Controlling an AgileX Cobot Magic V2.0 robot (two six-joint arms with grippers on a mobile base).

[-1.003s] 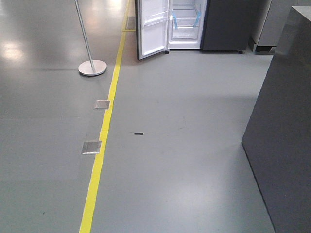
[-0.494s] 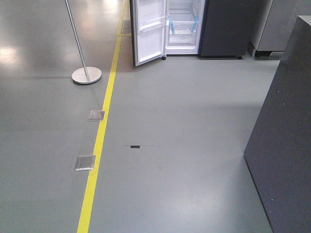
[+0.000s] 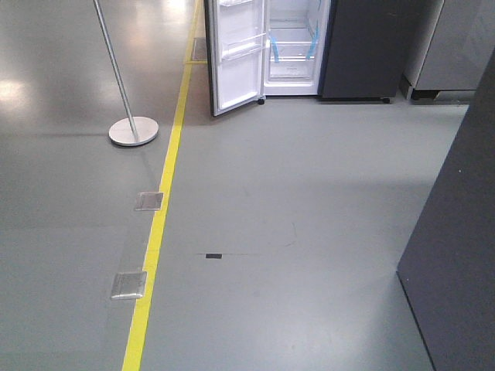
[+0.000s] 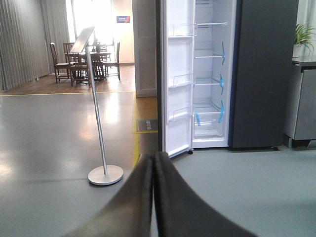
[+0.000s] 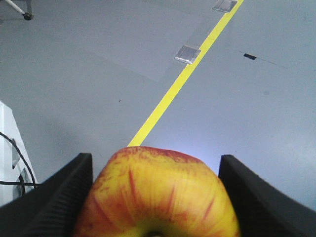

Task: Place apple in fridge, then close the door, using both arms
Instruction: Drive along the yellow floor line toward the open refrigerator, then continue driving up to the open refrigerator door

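The fridge [image 3: 292,46] stands open at the far end of the floor, white inside with glass shelves and blue tape; it also shows in the left wrist view [image 4: 210,74]. Its door [image 3: 236,62] is swung out to the left, white liner with clear bins facing me; it shows in the left wrist view [image 4: 177,84] too. My right gripper [image 5: 155,195] is shut on the red and yellow apple [image 5: 158,197], held above the floor. My left gripper [image 4: 153,163] is shut and empty, pointing toward the fridge. Neither arm shows in the front view.
A metal pole on a round base [image 3: 133,130] stands left of a yellow floor line [image 3: 158,224]. Two metal floor plates [image 3: 128,284] lie on that line. A dark cabinet [image 3: 456,255] fills the right edge. A dark unit [image 3: 363,46] stands right of the fridge.
The front view has moved forward: the fridge, pole and floor plates sit lower and nearer in the frame, and the dark cabinet at the right has slid further out of the frame.
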